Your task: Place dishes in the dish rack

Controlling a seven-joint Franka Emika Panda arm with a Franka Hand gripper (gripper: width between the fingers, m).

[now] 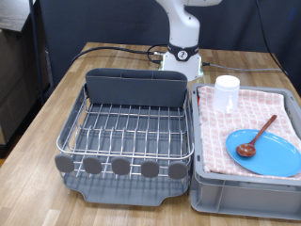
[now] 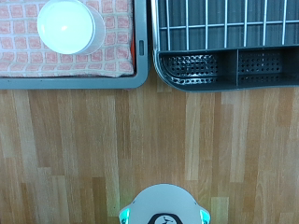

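A: Sitting empty near the bench's front left corner, does the dish rack (image 1: 127,127) hold anything?

B: No. The cup (image 1: 227,93), plate (image 1: 266,153) and spoon (image 1: 256,137) all rest on the pink cloth (image 1: 254,118) in the grey crate (image 1: 235,193) just beside it, toward the right edge. The spoon lies on the plate. Nothing is racked yet.

A: And the end effector?

B: Not in view; whether it is open or closed cannot be told. Only the arm's lower part shows, at the bench's back edge.
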